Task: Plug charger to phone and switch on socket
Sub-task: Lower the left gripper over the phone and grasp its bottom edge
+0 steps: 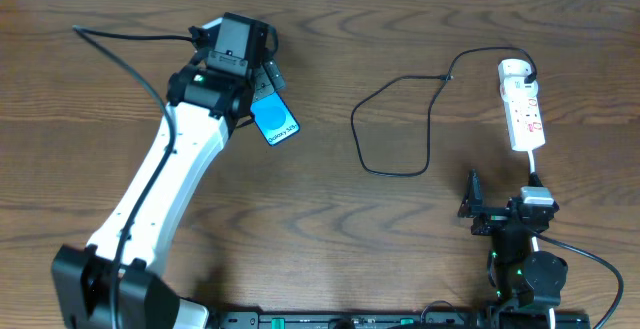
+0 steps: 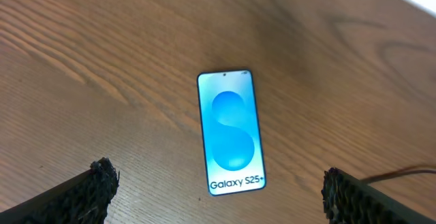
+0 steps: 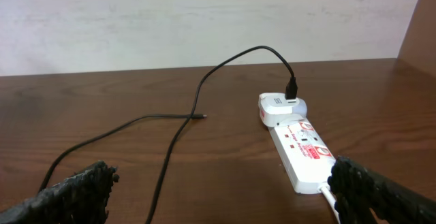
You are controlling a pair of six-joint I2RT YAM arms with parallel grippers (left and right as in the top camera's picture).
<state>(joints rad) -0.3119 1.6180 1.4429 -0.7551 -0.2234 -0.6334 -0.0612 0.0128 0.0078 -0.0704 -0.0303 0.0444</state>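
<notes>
Wood-grain table [image 1: 400, 29] carries the phone [image 2: 230, 134] flat, screen up, below my left gripper [image 2: 221, 205], fingers spread wide, holding nothing. My right gripper [image 3: 225, 200] is likewise spread and empty, facing the socket [image 3: 300, 152]. The charger [image 3: 195, 105] has its white head in the socket's far end; its tip lies loose, well apart from the phone.

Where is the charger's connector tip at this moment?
In the overhead view the connector tip lies on the table, on the right side, just left of the socket at its far end and far from the phone.
</notes>
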